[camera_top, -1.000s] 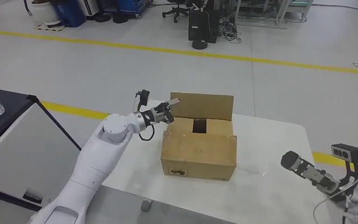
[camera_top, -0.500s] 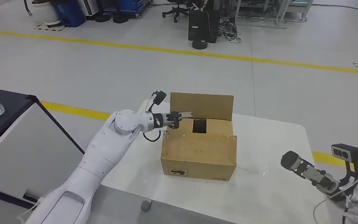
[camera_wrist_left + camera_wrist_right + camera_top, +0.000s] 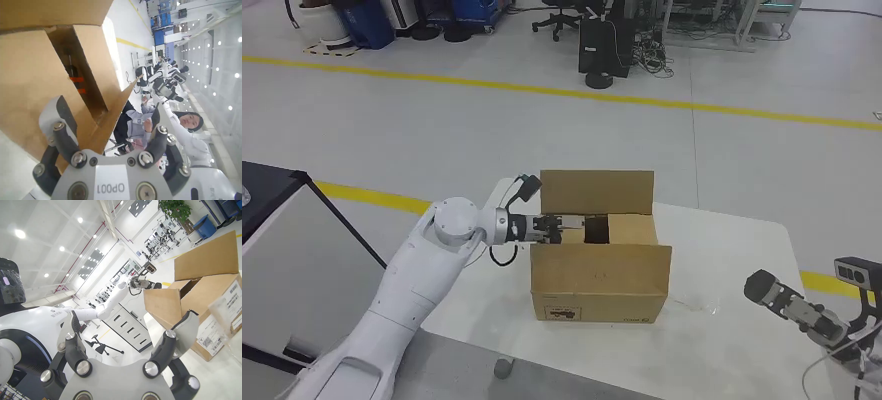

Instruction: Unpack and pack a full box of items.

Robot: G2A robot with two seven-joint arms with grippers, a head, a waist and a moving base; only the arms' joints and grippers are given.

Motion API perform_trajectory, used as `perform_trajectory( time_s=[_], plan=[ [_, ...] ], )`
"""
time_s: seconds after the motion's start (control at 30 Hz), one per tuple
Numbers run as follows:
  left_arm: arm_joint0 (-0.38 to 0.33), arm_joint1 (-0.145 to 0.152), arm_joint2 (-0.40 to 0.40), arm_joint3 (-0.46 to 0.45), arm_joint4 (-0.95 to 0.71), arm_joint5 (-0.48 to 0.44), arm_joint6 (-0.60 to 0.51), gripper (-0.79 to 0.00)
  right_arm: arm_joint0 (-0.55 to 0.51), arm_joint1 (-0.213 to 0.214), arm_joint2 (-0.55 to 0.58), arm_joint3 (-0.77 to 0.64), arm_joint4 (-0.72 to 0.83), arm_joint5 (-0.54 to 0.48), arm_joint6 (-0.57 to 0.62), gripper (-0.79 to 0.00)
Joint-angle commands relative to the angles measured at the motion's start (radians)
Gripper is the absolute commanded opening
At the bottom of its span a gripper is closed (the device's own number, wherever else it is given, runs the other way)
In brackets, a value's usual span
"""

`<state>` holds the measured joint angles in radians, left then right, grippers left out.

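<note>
A brown cardboard box [image 3: 597,285] stands in the middle of the white table [image 3: 732,250] with its far flap upright and its top partly open. My left gripper [image 3: 554,227] is at the box's left top edge. In the left wrist view it [image 3: 107,117] is open, and a flap's edge [image 3: 121,106] runs between its fingers. Inside the box [image 3: 28,75] lies a dark item with orange bands [image 3: 75,79]. My right gripper [image 3: 130,321] is open and holds nothing. It sits low at the table's right end [image 3: 759,287], apart from the box [image 3: 208,291].
A clear plastic piece [image 3: 221,313] lies on the table close to the box's labelled right side. A grey cabinet [image 3: 282,250] stands left of the table. Bare tabletop lies between the box and the right arm.
My left gripper has moved right, from beside the box's far left corner to over its left top edge. The box's near flap has tilted up.
</note>
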<state>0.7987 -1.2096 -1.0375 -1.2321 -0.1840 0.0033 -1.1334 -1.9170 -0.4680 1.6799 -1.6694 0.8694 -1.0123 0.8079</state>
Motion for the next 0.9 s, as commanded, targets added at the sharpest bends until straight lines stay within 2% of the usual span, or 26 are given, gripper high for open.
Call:
perform_trajectory(
  time_s=[0.0,0.2,0.47,0.67,0.87],
  plan=[
    [0.038,0.009,-0.02,-0.048,-0.028,0.041,-0.032,0.0,0.0,0.0,0.0,0.0,0.0,0.0,0.0,0.0],
    [0.106,0.027,-0.048,-0.126,-0.039,0.117,-0.066,0.0,0.0,0.0,0.0,0.0,0.0,0.0,0.0,0.0],
    [0.161,0.04,-0.055,-0.208,-0.036,0.166,-0.071,0.0,0.0,0.0,0.0,0.0,0.0,0.0,0.0,0.0],
    [0.21,0.05,-0.081,-0.254,-0.107,0.24,-0.085,0.0,0.0,0.0,0.0,0.0,0.0,0.0,0.0,0.0],
    [0.239,0.06,-0.085,-0.285,-0.107,0.322,-0.081,0.0,0.0,0.0,0.0,0.0,0.0,0.0,0.0,0.0]
  ],
)
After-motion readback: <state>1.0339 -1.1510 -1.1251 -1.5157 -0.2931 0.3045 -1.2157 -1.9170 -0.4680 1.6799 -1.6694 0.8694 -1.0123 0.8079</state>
